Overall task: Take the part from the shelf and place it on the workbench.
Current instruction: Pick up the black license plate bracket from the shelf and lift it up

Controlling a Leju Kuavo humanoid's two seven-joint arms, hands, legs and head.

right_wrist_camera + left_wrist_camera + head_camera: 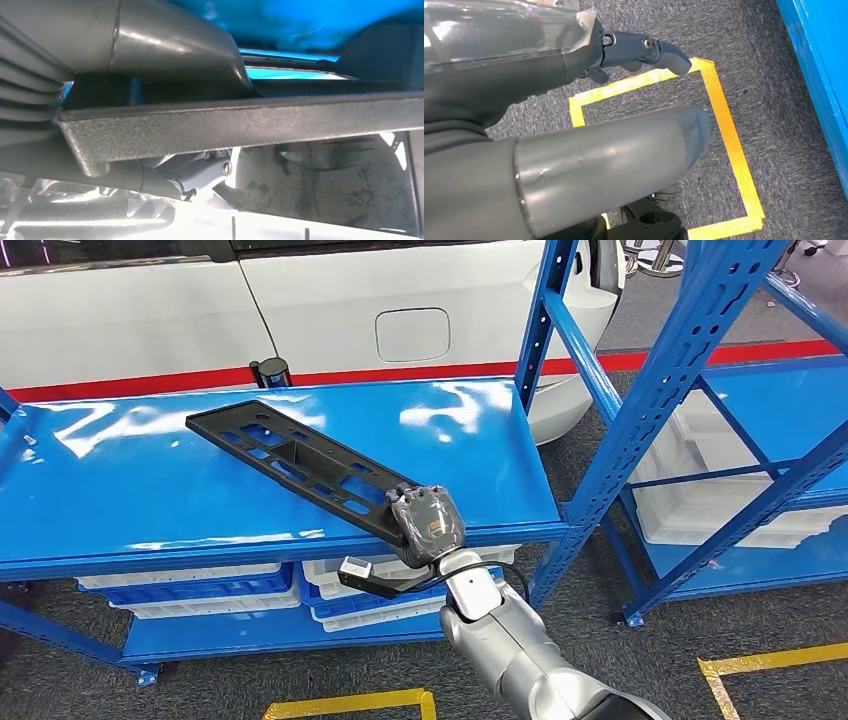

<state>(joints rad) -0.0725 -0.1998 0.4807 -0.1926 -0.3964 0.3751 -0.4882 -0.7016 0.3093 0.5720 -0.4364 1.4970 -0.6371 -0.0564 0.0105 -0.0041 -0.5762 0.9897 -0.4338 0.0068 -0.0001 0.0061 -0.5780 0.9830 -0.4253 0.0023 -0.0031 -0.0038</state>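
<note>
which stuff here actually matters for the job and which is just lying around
Belongs to the job:
black part, held above the blue shelf
right hand, gripping the part's near end

Just lying about:
white bins under the shelf
white car behind
yellow floor tape

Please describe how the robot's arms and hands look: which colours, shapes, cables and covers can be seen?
The right arm is a silver, rounded metal tube. A black cable loops at its wrist, beside a small white and black camera box. The right hand is dark grey, wrapped in clear plastic film, with an orange patch. The left hand has a thick, smooth grey thumb and darker fingers with visible screws.
</note>
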